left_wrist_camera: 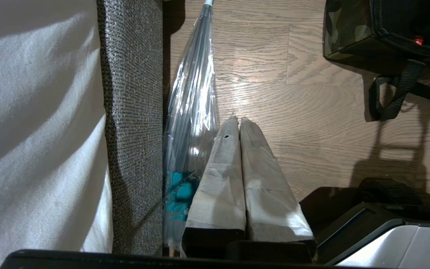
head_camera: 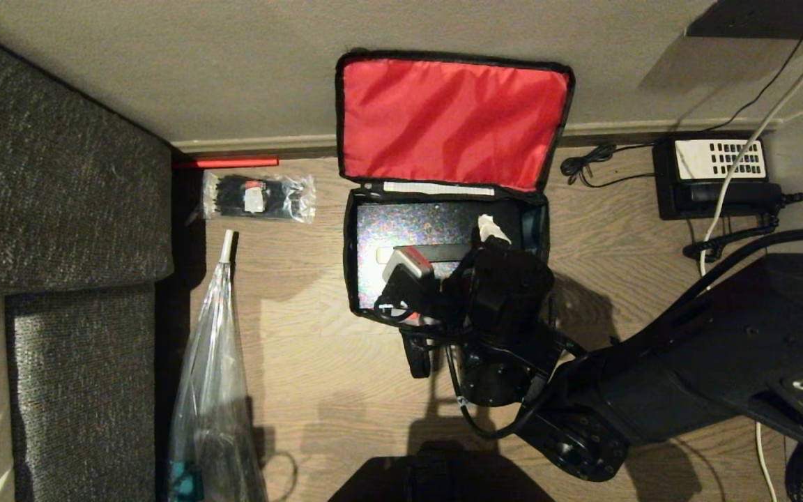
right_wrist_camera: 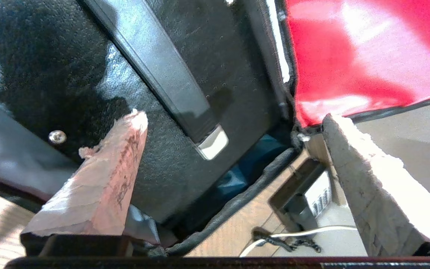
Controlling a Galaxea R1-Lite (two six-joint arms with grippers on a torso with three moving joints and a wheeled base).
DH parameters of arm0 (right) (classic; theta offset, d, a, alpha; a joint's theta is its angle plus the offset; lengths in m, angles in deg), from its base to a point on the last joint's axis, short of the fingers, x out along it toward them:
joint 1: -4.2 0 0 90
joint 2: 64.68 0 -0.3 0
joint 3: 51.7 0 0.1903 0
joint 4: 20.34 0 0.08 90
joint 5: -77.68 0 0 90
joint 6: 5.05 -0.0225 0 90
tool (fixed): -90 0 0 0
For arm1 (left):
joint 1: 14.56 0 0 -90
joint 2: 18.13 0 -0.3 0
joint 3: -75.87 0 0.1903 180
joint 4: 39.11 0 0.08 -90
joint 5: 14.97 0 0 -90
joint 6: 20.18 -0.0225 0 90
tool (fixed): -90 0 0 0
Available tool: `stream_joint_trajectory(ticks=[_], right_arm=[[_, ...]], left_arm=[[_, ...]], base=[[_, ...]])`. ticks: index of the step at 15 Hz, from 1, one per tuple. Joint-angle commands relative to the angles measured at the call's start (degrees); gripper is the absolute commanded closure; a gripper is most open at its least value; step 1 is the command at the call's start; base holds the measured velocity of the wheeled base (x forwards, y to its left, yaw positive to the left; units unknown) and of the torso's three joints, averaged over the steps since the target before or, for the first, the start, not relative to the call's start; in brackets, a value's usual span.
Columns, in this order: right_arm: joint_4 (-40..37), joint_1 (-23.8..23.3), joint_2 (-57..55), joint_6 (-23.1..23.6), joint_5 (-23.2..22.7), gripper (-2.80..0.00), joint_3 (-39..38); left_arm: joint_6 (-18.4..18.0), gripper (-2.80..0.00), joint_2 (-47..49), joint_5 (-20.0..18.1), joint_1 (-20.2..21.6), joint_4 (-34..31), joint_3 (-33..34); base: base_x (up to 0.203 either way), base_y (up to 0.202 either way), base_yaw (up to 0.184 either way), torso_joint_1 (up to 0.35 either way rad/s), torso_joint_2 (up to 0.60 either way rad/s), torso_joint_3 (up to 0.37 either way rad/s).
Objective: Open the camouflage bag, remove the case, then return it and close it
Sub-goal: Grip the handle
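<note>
Camouflage bag sits on the wood floor near the wall, lid flipped back w/ red lining facing up, leaning toward the wall. The case lies flat inside the bag's main compartment, black textured top, a flat strap/handle bar running across it w/ a pale tab at one end.

Right end effector hangs over the bag's right half, above the case. Right wrist view shows its two padded fingers spread wide, one over the case surface, the other out past the bag's edge toward the lid corner; nothing between them, so it holds nothing. Left end effector is parked by the sofa side and a clear plastic umbrella, pads pressed together, empty.

Step, as I read it: bag's open, case in the bag. Can't tell from this alone whether that's pre-removal or just returned. If pre-removal, next move needs the fingers brought down onto the handle bar or a case edge, then a straight lift clear of the bag walls. If returned, next is getting the lid over and shut.

Orientation: bag's long axis runs left-right in the head view, parallel to the wall; hinge side to the wall, open front toward the robot. Case's long axis matches, lying flat, top face up.
</note>
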Motion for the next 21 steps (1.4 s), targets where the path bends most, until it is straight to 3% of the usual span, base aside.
stream_joint_trajectory(ticks=[1,9,14,18,21], right_arm=[[1.7,0.8,-0.2,0.9,1.6,-2.8,0.1],[10.4,0.8,-7.0,4.0,3.4,-2.8,-0.8],[12.1,0.3,-8.0,11.2,3.3,-2.8,5.4],[18.4,-1.2,-11.2,21.1,1.8,-2.8,5.1],[18.4,-1.8,-11.7,22.1,-1.0,-2.8,4.4]], left_arm=[[0.0,0.0,0.0,0.0,0.0,0.0,0.2],[0.0,0.0,0.0,0.0,0.0,0.0,0.2],[0.0,0.0,0.0,0.0,0.0,0.0,0.2],[0.0,0.0,-0.1,0.0,0.0,0.0,0.2],[0.0,0.0,-0.1,0.0,0.0,0.0,0.2]], base=[[0.0,0.0,0.0,0.0,0.0,0.0],[0.0,0.0,0.0,0.0,0.0,0.0],[0.0,0.0,0.0,0.0,0.0,0.0],[0.0,0.0,0.0,0.0,0.0,0.0],[0.0,0.0,0.0,0.0,0.0,0.0]])
